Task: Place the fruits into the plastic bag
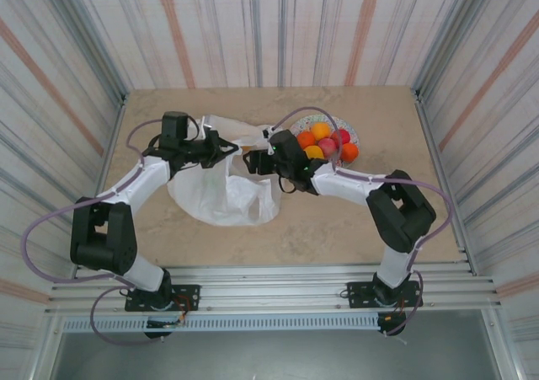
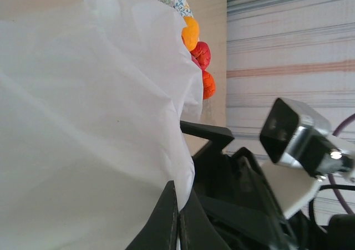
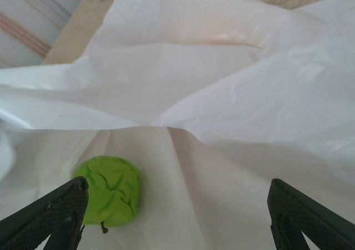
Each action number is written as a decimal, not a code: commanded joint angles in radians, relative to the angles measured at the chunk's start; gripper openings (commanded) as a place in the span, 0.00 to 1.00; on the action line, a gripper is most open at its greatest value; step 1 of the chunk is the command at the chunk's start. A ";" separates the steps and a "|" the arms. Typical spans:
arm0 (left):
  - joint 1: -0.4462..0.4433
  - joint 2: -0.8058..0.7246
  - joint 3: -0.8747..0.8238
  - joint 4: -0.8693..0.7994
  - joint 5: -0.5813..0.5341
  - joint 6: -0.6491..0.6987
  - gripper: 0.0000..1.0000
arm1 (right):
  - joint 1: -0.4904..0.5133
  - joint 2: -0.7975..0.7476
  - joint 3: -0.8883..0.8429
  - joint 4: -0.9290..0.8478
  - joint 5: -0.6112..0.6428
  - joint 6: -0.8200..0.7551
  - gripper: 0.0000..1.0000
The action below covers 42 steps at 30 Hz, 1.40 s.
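On the beige table [image 1: 337, 220], with left gripper [image 2: 177, 197] clenched on the plastic bag [image 1: 223, 190] rim mid-frame and right gripper [image 3: 177, 183] released over the green apple [image 3: 108, 190] lower left inside, lift straight out without snagging film, then reach for fruits [image 1: 324, 140] upper right.

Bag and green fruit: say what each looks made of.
The bag: thin white plastic film, slightly see-through, judging by its sharp creases and soft sheen. The green fruit: probably soft foam or rubbery plastic, matte, with a crumpled, wrinkled skin; hard to say which.
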 commanded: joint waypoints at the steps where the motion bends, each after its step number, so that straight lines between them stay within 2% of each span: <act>1: 0.008 0.011 -0.017 0.007 -0.008 0.054 0.00 | 0.002 -0.059 -0.046 -0.070 0.032 -0.031 0.85; 7: 0.008 0.015 -0.021 0.002 -0.012 0.071 0.00 | -0.019 -0.185 -0.105 -0.122 0.058 -0.062 0.85; 13: 0.008 0.026 -0.014 -0.011 -0.016 0.073 0.00 | -0.081 -0.334 -0.166 -0.141 0.009 -0.100 0.86; 20: 0.008 0.029 -0.010 -0.013 -0.017 0.068 0.00 | -0.228 -0.434 -0.206 -0.315 0.097 -0.127 0.91; 25: 0.008 0.029 -0.009 -0.017 -0.017 0.066 0.00 | -0.297 -0.368 -0.165 -0.437 0.124 -0.197 0.95; 35: 0.008 0.028 -0.008 -0.018 -0.015 0.060 0.00 | -0.300 -0.107 -0.002 -0.526 0.149 -0.276 1.00; 42: 0.008 0.027 -0.009 -0.018 -0.012 0.058 0.00 | -0.301 0.028 0.100 -0.546 0.143 -0.299 0.99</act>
